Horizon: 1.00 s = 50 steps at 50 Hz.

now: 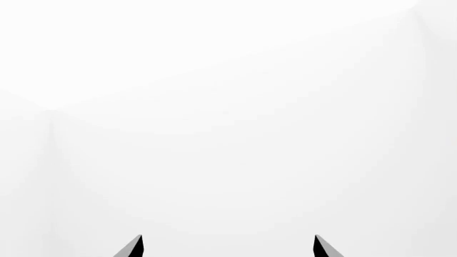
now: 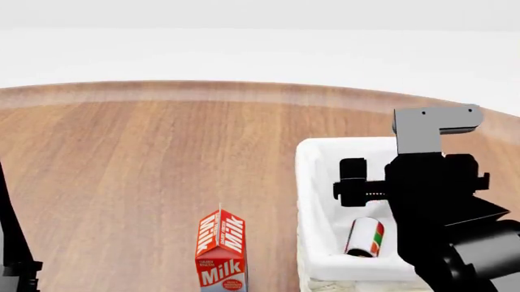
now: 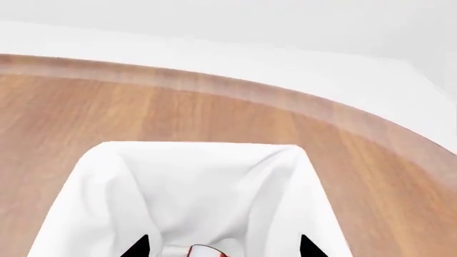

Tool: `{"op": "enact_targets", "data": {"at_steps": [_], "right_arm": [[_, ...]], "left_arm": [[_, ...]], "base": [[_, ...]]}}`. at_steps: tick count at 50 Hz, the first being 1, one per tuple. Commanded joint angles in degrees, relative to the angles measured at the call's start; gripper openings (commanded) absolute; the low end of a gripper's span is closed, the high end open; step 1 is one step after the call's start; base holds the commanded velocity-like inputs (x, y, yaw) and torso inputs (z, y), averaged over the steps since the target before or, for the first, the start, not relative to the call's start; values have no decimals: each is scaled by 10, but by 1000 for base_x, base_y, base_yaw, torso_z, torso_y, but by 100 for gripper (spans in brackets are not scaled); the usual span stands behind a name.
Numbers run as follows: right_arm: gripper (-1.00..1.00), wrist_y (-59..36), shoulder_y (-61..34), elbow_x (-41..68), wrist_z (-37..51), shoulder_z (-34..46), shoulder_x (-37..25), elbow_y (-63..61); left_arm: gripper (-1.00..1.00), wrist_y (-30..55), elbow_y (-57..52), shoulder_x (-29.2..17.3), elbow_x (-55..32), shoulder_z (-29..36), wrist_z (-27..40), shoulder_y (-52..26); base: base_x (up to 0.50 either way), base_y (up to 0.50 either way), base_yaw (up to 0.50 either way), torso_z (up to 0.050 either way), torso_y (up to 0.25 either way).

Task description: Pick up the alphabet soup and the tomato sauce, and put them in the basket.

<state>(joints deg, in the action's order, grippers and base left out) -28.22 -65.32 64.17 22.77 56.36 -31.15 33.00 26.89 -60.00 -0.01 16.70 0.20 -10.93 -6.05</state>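
The right arm hides much of the basket (image 2: 313,182); alphabet soup unseen.

The red milk carton (image 2: 221,252) shows "Milk" in white letters on its front face, and the same word again on its slanted top panels. A small red badge below carries print too fine to read, and nothing else offers legible writing.

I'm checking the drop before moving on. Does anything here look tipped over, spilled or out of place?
Only one thing: the tomato sauce lies on its side inside the basket, below the open right gripper. The milk carton stands upright on the table. No spill or damage shows.
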Motion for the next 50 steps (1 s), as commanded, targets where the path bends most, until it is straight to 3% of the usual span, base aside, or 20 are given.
{"op": "enact_targets", "data": {"at_steps": [1, 33, 50], "right_arm": [[100, 60, 9, -13, 13, -21, -12, -36], [100, 291, 64, -86, 66, -95, -53, -160], [100, 356, 65, -221, 180, -97, -84, -279]], "left_arm": [[100, 1, 0, 0, 1, 0, -1, 0], [100, -2, 0, 0, 1, 0, -1, 1], [100, -2, 0, 0, 0, -3, -2, 1]], "base": [[0, 0, 0, 0, 0], [0, 0, 0, 0, 0], [0, 0, 0, 0, 0]]}}
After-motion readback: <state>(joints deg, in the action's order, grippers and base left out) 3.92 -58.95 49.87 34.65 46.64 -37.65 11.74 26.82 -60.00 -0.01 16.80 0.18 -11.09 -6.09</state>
